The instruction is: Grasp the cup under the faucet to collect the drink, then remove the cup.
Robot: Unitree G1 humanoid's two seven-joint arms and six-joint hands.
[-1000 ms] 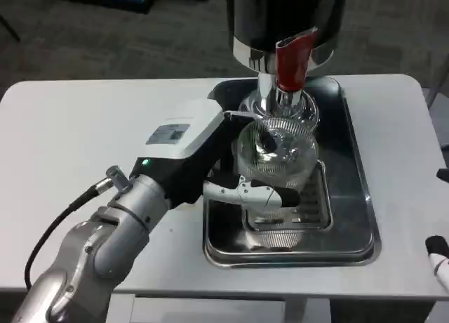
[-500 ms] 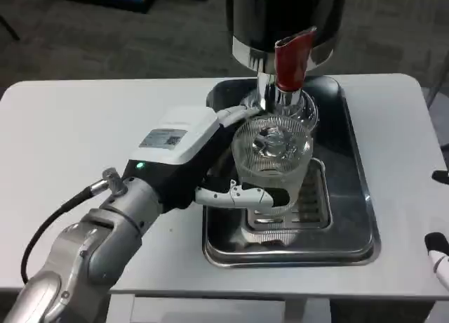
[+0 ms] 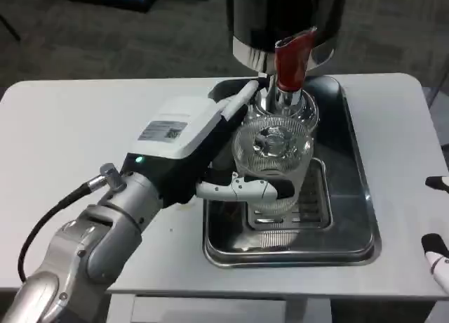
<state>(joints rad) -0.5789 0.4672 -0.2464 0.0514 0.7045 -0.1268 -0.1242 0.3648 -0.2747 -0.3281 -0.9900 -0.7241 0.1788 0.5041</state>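
left robot hand (image 3: 210, 154): open around cup (image 3: 272, 161), not holding it
cup: under red faucet (image 3: 292, 60), above tray (image 3: 358, 218) at bench (image 3: 70, 140) back edge
right robot hand (image 3: 438, 249): bench right edge, grip unclear

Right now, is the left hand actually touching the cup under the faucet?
Not touching. In the head view, the left hand is open around the clear cup: one finger lies off its front wall, another points away from its rim, toward the dispenser.

1. The tray (image 3: 361, 218) sat on the table (image 3: 77, 133).
2. The cup (image 3: 272, 161) stood in the tray, before the dispenser (image 3: 287, 21), under its faucet (image 3: 291, 63).
3. The left hand (image 3: 203, 154) lay left of the cup.
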